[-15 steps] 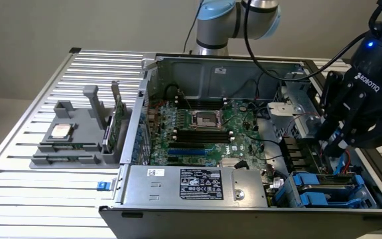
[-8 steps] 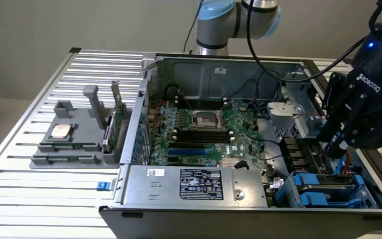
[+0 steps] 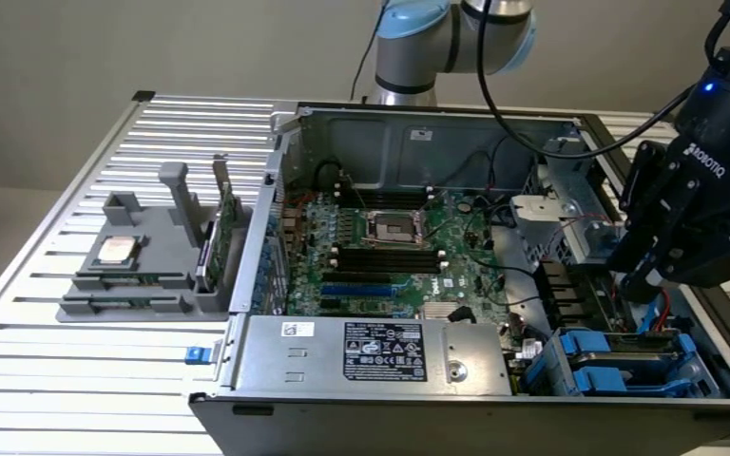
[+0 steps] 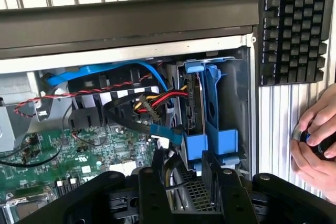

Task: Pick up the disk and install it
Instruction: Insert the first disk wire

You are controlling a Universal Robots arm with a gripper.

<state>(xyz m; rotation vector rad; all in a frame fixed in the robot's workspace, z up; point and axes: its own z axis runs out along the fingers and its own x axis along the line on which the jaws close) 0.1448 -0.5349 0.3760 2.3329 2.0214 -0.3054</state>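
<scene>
The disk (image 4: pixel 207 109) stands on edge in its blue carrier, down in the drive bay at a corner of the open computer case (image 3: pixel 339 356) on the slatted table (image 3: pixel 73 380). The end effector (image 4: pixel 189 195) hangs right over the carrier's near end; it isn't gripping the disk yet. A person's hand (image 4: pixel 315 137) rests near a keyboard (image 4: pixel 294 24)

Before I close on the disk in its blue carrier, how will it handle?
Probably rigid: the disk is a flat slab. The blue carrier looks like thin plastic, so it may flex. Seated edge-on beside cables, it could snag.
</scene>
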